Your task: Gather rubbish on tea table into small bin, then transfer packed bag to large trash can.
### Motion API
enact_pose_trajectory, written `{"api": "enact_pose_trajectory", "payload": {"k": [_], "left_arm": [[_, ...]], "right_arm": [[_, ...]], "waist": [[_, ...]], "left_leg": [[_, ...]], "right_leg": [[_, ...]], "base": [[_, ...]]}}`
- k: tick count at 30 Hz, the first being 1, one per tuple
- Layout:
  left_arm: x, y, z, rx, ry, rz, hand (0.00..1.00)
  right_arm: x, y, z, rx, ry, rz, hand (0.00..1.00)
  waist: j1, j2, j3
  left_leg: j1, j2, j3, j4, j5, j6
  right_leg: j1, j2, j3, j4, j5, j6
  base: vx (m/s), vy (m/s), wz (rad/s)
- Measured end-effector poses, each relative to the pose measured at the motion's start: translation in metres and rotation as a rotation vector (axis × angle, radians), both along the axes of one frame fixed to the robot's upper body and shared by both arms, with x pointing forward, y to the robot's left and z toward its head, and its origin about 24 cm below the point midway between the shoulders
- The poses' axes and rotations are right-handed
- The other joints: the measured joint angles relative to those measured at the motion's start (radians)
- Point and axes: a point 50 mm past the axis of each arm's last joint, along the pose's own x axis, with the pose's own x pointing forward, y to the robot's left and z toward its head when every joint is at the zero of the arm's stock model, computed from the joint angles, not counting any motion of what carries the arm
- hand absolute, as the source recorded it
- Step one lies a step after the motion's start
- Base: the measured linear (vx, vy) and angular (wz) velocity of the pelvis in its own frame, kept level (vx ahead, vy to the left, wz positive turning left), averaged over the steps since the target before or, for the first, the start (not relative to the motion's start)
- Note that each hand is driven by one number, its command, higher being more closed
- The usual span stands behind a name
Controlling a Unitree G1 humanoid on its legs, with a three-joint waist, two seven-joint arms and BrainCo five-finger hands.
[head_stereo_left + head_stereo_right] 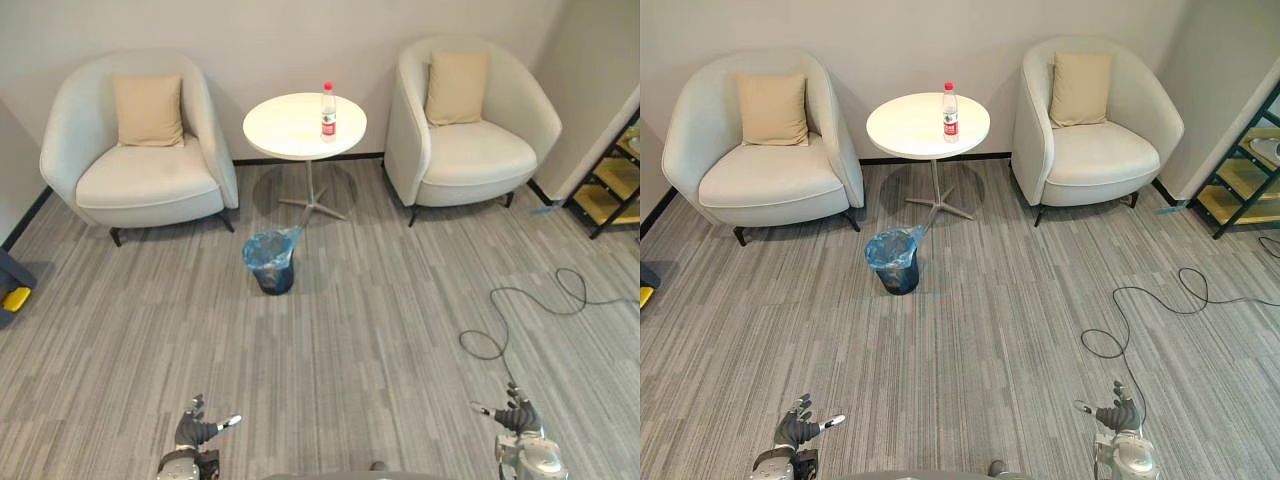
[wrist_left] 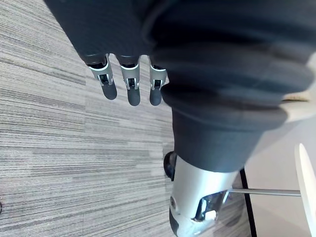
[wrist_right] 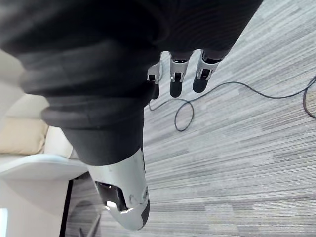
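Observation:
A clear plastic bottle (image 1: 328, 110) with a red cap and red label stands upright on the round white tea table (image 1: 290, 130) between two armchairs. On the carpet in front of the table sits a small dark bin (image 1: 272, 262) lined with a blue bag. My left hand (image 1: 198, 432) hangs low at the bottom left, fingers straight and holding nothing. At the bottom right my right hand (image 1: 517, 418) is likewise open and empty. Both hands are far from the table and the bin.
Two cream armchairs (image 1: 140, 150) (image 1: 470, 125) with tan cushions flank the table against the wall. A black shelf (image 1: 615, 175) stands at the right edge. A dark box with a yellow part (image 1: 12, 290) lies at the left edge. Grey carpet stretches between me and the bin.

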Motion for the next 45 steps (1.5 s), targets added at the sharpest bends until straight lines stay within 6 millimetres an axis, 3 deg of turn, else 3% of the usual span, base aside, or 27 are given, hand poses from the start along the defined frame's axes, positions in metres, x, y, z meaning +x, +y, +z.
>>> {"api": "enact_pose_trajectory", "payload": {"k": [16,21,24,26,27,30,31,34,35,36,37,38,39,40,41,42,43,44,45], "left_arm": [[-0.006,0.000,-0.004,0.005,0.041,-0.004,0.00],[-0.004,-0.004,-0.005,-0.012,0.030,0.010,0.00],[-0.001,-0.008,-0.004,-0.029,0.012,0.018,0.00],[0.001,-0.009,-0.002,-0.034,-0.005,0.022,0.00],[0.001,-0.009,-0.002,-0.034,-0.005,0.022,0.00],[0.004,-0.006,0.001,-0.026,-0.016,0.047,0.00],[0.004,-0.005,0.001,-0.024,-0.018,0.053,0.00],[0.017,-0.001,0.006,-0.008,-0.051,0.048,0.00],[0.026,-0.003,0.009,-0.007,-0.074,0.046,0.00],[0.035,-0.007,0.011,-0.016,-0.097,0.043,0.00],[0.038,-0.008,0.012,-0.018,-0.106,0.037,0.00],[0.044,-0.011,0.013,-0.024,-0.118,0.030,0.00],[0.048,-0.013,0.014,-0.028,-0.129,0.025,0.00],[0.049,-0.014,0.014,-0.030,-0.132,0.025,0.00],[0.049,-0.016,0.013,-0.038,-0.132,0.026,0.00],[0.046,-0.018,0.012,-0.045,-0.126,0.029,0.00],[0.046,-0.018,0.012,-0.045,-0.127,0.029,0.00],[0.046,-0.016,0.013,-0.041,-0.129,0.034,0.00],[0.045,-0.017,0.013,-0.042,-0.132,0.035,0.00]], "right_arm": [[-0.006,-0.003,-0.005,0.006,0.041,-0.012,0.00],[0.003,-0.002,-0.003,0.017,0.019,-0.020,0.00],[0.012,-0.001,-0.001,0.038,-0.008,-0.034,0.00],[0.014,0.001,-0.002,0.049,-0.006,-0.038,0.00],[0.013,0.001,-0.003,0.052,0.000,-0.039,0.00],[0.010,0.007,-0.007,0.089,0.007,-0.055,0.00],[0.009,0.008,-0.008,0.094,0.010,-0.057,0.00],[0.010,0.010,-0.008,0.111,0.002,-0.056,0.00],[0.012,0.009,-0.007,0.106,-0.004,-0.056,0.00],[0.013,0.006,-0.004,0.096,-0.015,-0.053,0.00],[0.014,0.005,-0.002,0.090,-0.023,-0.051,0.00],[0.015,0.002,0.002,0.077,-0.036,-0.049,0.00],[0.023,0.003,0.005,0.076,-0.067,-0.044,0.00],[0.026,0.004,0.006,0.080,-0.076,-0.042,0.00],[0.029,0.007,0.007,0.086,-0.084,-0.030,0.00],[0.032,0.011,0.007,0.087,-0.085,-0.007,0.00],[0.034,0.011,0.007,0.087,-0.086,-0.002,0.00],[0.043,0.017,0.010,0.098,-0.110,0.011,0.00],[0.048,0.019,0.011,0.109,-0.131,0.004,0.00]], "waist": [[0.009,-0.001,-0.001],[0.014,-0.001,0.006],[0.015,0.009,0.020],[0.016,-0.007,0.034],[0.014,-0.017,0.039],[0.008,-0.018,0.085],[0.007,-0.011,0.089],[-0.007,-0.019,0.099],[-0.025,-0.009,0.105],[-0.050,0.005,0.114],[-0.057,0.004,0.114],[-0.063,0.017,0.115],[-0.063,0.033,0.122],[-0.063,0.038,0.125],[-0.069,0.053,0.132],[-0.042,0.062,0.142],[-0.040,0.064,0.144],[-0.016,0.069,0.154],[0.011,0.045,0.167]], "left_leg": [[-0.025,0.001,0.021,-0.015,0.000,0.002],[-0.115,0.017,0.047,0.112,-0.064,0.025],[-0.169,0.036,0.069,0.214,-0.136,0.039],[-0.189,0.028,0.094,0.289,-0.208,0.057],[-0.191,0.021,0.097,0.305,-0.228,0.062],[-0.120,0.009,0.104,0.325,-0.285,0.089],[-0.105,0.009,0.104,0.316,-0.291,0.083],[-0.034,0.016,0.087,0.256,-0.295,0.059],[-0.007,0.035,0.054,0.221,-0.292,0.052],[0.029,0.055,0.012,0.173,-0.282,0.033],[0.044,0.062,-0.002,0.160,-0.275,0.018],[0.055,0.089,-0.030,0.178,-0.274,-0.005],[0.031,0.114,-0.042,0.267,-0.250,-0.043],[0.002,0.127,-0.041,0.349,-0.229,-0.057],[-0.079,0.160,-0.033,0.577,-0.134,-0.031],[-0.206,0.246,-0.004,0.896,0.017,0.018],[-0.227,0.257,0.005,0.957,0.006,0.026],[-0.311,0.288,0.034,1.136,-0.045,0.058],[-0.385,0.274,0.061,1.188,-0.081,0.069]], "right_leg": [[-0.037,0.002,0.007,0.000,0.000,0.000],[-0.093,0.007,0.028,0.031,-0.008,0.002],[-0.182,0.008,0.047,0.189,-0.100,0.007],[-0.283,-0.033,0.043,0.412,-0.224,0.031],[-0.302,-0.047,0.042,0.466,-0.249,0.029],[-0.500,-0.123,-0.046,0.887,-0.282,0.022],[-0.521,-0.125,-0.056,0.889,-0.287,0.028],[-0.593,-0.114,-0.095,0.747,-0.278,0.036],[-0.618,-0.096,-0.097,0.629,-0.229,0.024],[-0.627,-0.073,-0.090,0.522,-0.131,0.020],[-0.624,-0.067,-0.087,0.502,-0.066,-0.001],[-0.627,-0.065,-0.095,0.562,-0.045,-0.094],[-0.624,-0.070,-0.119,0.640,-0.111,-0.105],[-0.608,-0.069,-0.129,0.659,-0.142,-0.106],[-0.530,-0.054,-0.155,0.637,-0.186,-0.114],[-0.386,-0.005,-0.167,0.520,-0.204,-0.137],[-0.362,0.006,-0.164,0.500,-0.203,-0.137],[-0.245,0.033,-0.147,0.415,-0.203,-0.137],[-0.148,0.037,-0.130,0.333,-0.203,-0.137]], "base": [[-0.01,-0.012,-0.02],[-0.01,0.003,-0.13],[-0.03,0.034,-0.24],[0.01,0.081,-0.23],[0.10,0.079,-0.20],[0.23,0.060,-0.15],[0.40,0.050,-0.05],[0.38,-0.027,0.26],[0.68,-0.158,0.99],[0.61,-0.170,1.05],[0.78,-0.246,0.93],[0.66,-0.257,0.63],[0.66,-0.270,0.51],[0.65,-0.294,0.44],[0.81,-0.344,0.37],[0.68,-0.289,0.26],[0.68,-0.250,-0.10],[0.63,-0.176,-0.31],[0.63,-0.176,-0.32]]}}
